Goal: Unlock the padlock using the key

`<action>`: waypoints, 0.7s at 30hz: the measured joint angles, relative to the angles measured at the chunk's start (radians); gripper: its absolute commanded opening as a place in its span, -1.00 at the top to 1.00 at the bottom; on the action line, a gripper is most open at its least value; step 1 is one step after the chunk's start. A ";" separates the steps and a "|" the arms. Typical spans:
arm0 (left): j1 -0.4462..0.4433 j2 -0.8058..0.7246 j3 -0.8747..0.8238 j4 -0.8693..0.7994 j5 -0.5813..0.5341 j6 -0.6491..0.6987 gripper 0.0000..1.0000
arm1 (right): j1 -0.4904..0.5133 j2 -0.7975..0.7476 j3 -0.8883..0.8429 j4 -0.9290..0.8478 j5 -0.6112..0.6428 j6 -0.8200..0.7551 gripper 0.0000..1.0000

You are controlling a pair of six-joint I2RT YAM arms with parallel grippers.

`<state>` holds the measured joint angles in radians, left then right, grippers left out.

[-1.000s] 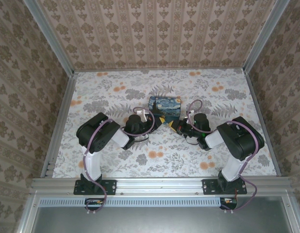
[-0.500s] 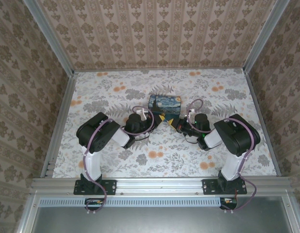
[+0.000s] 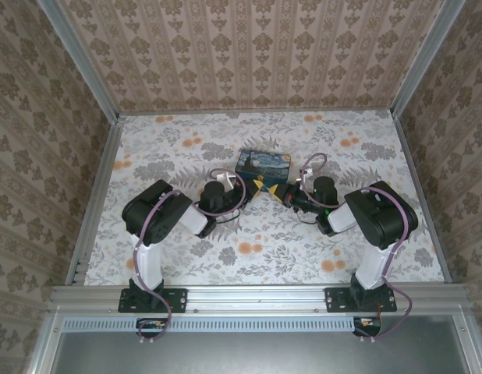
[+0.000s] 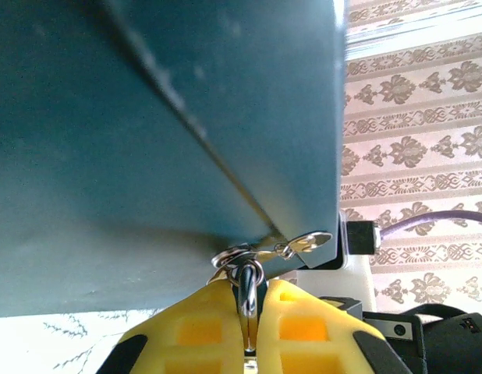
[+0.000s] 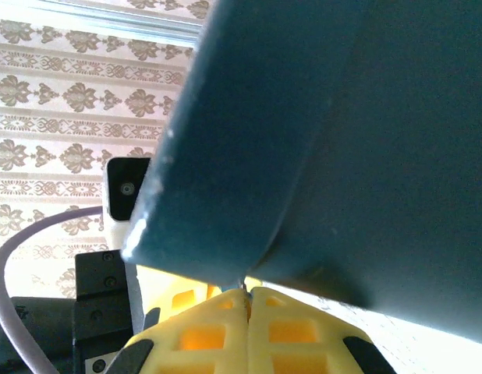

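Meeting at one swirl-painted box (image 3: 264,165) on the floral table (image 3: 171,148), the left gripper (image 3: 256,184) and right gripper (image 3: 281,195) show yellow tips. From the left wrist, two waffled yellow fingers (image 4: 214,304) close narrowly on what looks like the padlock (image 4: 247,274), dark with silver loops, under the box's smooth teal edge. From the right wrist, two yellow fingers (image 5: 202,331) press together, pinching one thin metal sliver (image 5: 242,287).

Padlock (image 4: 249,274) mostly hidden between left end effector (image 4: 253,294) pads (image 4: 303,308); box (image 4: 147,117) blurred, cropped.
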<state>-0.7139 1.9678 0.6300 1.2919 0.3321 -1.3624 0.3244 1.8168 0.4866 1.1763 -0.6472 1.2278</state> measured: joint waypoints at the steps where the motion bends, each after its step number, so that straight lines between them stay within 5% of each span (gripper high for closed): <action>1: 0.002 0.000 0.000 0.006 -0.002 0.000 1.00 | -0.002 0.000 0.009 -0.009 -0.008 -0.001 1.00; 12: 0.003 0.000 0.000 0.010 -0.011 -0.007 1.00 | -0.010 -0.082 0.090 -0.304 -0.027 -0.203 1.00; 21: 0.003 0.000 0.004 0.010 0.010 -0.008 1.00 | -0.039 -0.087 0.109 -0.347 -0.075 -0.281 1.00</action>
<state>-0.7109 1.9678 0.6342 1.3018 0.3424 -1.3708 0.2859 1.7298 0.5953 0.8291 -0.7223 0.9470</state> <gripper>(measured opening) 0.066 0.067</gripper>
